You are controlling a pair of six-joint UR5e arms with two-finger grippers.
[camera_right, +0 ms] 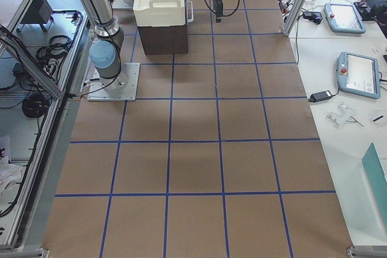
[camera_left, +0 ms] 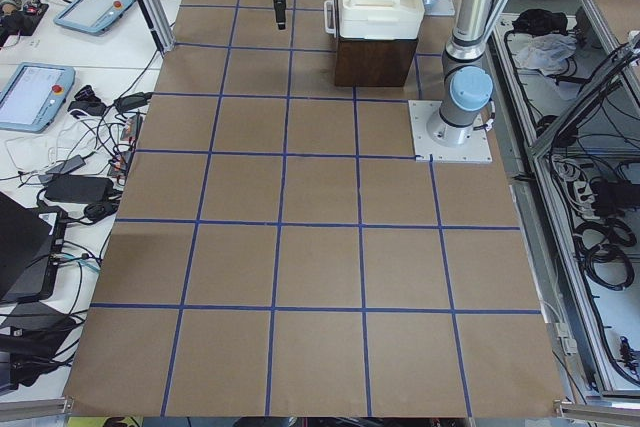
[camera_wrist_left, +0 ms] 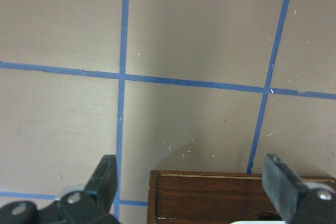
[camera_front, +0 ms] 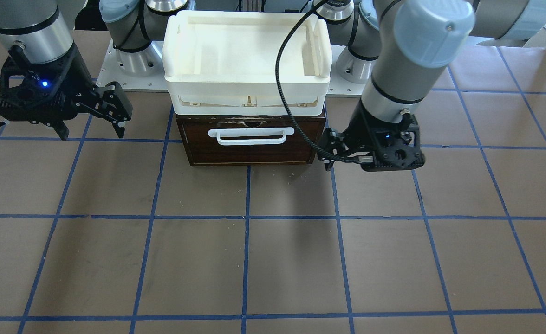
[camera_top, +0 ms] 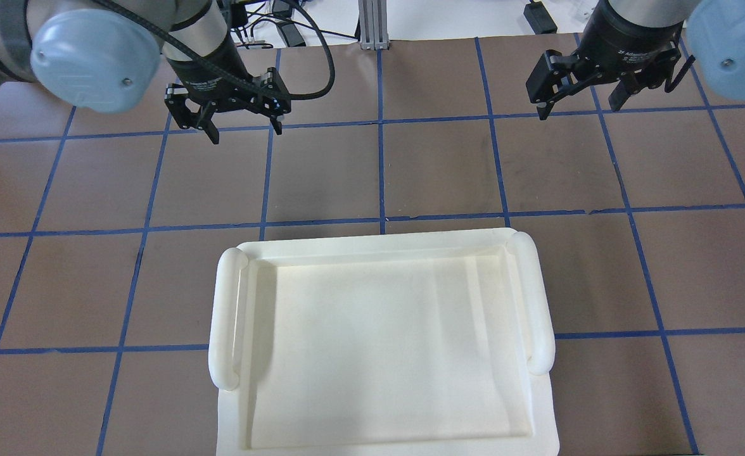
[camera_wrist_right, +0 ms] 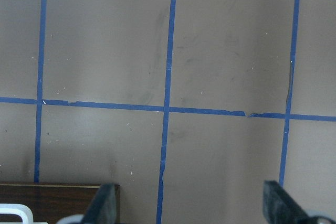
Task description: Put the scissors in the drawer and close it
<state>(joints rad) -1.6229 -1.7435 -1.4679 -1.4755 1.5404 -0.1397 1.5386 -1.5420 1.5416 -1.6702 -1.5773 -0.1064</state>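
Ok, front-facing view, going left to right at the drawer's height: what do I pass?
Right gripper, jaws open → drawer, shut → left gripper, jaws open.

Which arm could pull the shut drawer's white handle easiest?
Probably left: the open left gripper hangs beside the front corner of the dark brown wooden drawer, near its white bar handle. The open right gripper hangs farther off.

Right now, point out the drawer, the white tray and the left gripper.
drawer (camera_front: 250, 155), front-facing view, front panel below handle.
white tray (camera_front: 247, 79), front-facing view, front rim.
left gripper (camera_top: 246, 131), overhead view, midway between open fingertips.
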